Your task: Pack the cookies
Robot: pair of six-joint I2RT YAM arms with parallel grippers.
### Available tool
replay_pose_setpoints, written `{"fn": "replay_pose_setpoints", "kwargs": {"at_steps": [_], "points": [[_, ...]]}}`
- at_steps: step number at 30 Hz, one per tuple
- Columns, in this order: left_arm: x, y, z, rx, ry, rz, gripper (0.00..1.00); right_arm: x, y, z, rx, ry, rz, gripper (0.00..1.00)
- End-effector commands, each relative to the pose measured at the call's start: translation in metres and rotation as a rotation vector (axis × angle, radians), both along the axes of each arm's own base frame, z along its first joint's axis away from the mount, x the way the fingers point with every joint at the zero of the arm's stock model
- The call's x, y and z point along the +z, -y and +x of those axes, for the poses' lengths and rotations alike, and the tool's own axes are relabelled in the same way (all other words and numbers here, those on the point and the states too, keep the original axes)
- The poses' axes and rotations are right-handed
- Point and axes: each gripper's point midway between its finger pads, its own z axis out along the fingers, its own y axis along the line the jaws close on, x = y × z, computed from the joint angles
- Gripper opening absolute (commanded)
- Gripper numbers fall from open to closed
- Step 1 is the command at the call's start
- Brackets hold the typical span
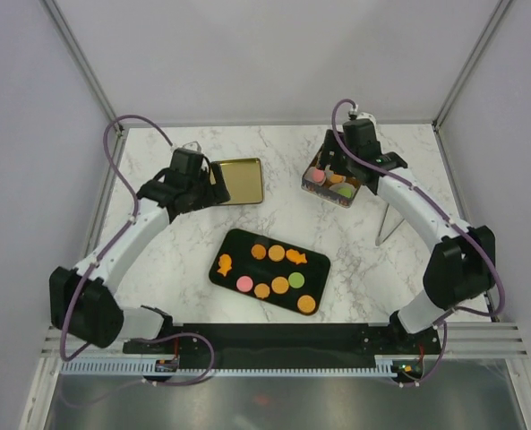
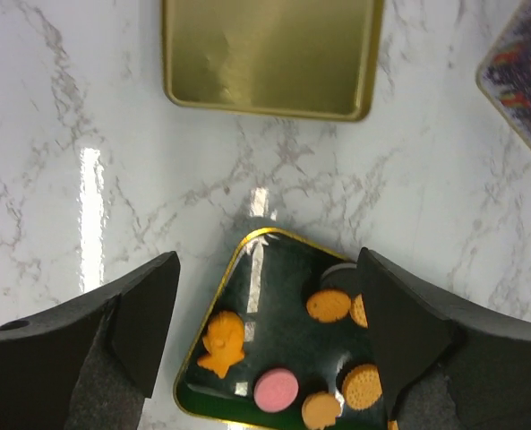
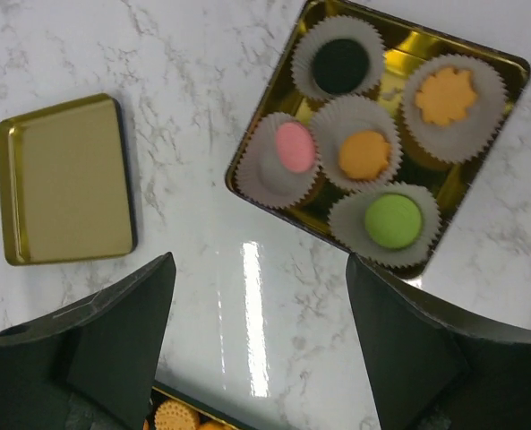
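At the worktop's (image 1: 175,269) centre, ten loose cookies (image 1: 279,284) lie on a black tray (image 1: 240,242). The tray's near corner shows in the gap between the left fingers (image 2: 144,313), which stand wide apart and grip nothing. Five more sit in paper cups (image 3: 258,179) inside the gold tin (image 3: 401,64) at the tray's two o'clock, just beyond the right fingers (image 3: 131,322) — likewise spread, empty. A gold lid (image 1: 240,181) lies at eleven o'clock.
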Motion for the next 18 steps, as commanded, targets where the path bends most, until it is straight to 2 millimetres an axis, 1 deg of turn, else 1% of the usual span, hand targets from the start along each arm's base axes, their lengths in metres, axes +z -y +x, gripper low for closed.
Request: {"fn": "replay_pose_setpoints", "kwargs": {"at_steps": [1,2,3,4,5,6,7,8,9,10,11,13,14,15,16,18], "points": [[-0.01,-0.019,0.054,0.127,-0.019,-0.034,0.87,-0.004,-0.034,0.019,0.112,-0.012,0.005,0.85],[-0.016,-0.024,0.064,0.128,-0.029,-0.025,0.84,0.004,-0.043,0.025,0.137,0.003,0.021,0.85],[-0.011,-0.032,0.08,0.147,-0.012,-0.03,0.83,0.004,-0.048,0.027,0.149,0.001,0.027,0.84],[-0.019,-0.034,0.09,0.142,-0.027,-0.025,0.79,0.0,-0.054,0.032,0.16,-0.007,0.031,0.84],[-0.043,-0.035,0.1,0.115,-0.08,0.003,0.77,-0.003,-0.058,0.034,0.176,-0.01,0.036,0.83],[-0.043,-0.037,0.115,0.112,-0.072,0.002,0.75,-0.006,-0.061,0.034,0.19,-0.019,0.041,0.83],[-0.05,-0.037,0.123,0.109,-0.079,0.004,0.73,-0.011,-0.062,0.035,0.196,-0.029,0.038,0.82],[-0.075,-0.038,0.129,0.1,-0.128,0.017,0.69,-0.013,-0.064,0.035,0.208,-0.029,0.035,0.82],[-0.075,-0.041,0.14,0.105,-0.121,0.011,0.67,-0.017,-0.065,0.035,0.217,-0.036,0.033,0.83],[-0.08,-0.04,0.145,0.089,-0.129,0.001,0.63,-0.024,-0.065,0.035,0.22,-0.049,0.025,0.82],[-0.095,-0.044,0.153,0.098,-0.155,0.003,0.63,-0.027,-0.064,0.035,0.227,-0.051,0.013,0.82],[-0.107,-0.048,0.16,0.099,-0.175,-0.003,0.61,-0.033,-0.07,0.03,0.266,-0.067,0.031,0.82],[-0.112,-0.05,0.163,0.093,-0.182,-0.001,0.58,-0.039,-0.071,0.028,0.272,-0.071,0.033,0.82],[-0.124,-0.054,0.167,0.094,-0.203,-0.006,0.57,-0.041,-0.07,0.027,0.274,-0.073,0.035,0.82],[-0.128,-0.056,0.167,0.087,-0.208,-0.003,0.55,-0.045,-0.071,0.025,0.284,-0.078,0.039,0.82],[-0.134,-0.061,0.169,0.088,-0.216,-0.001,0.54,-0.048,-0.071,0.024,0.287,-0.083,0.036,0.82]]}}
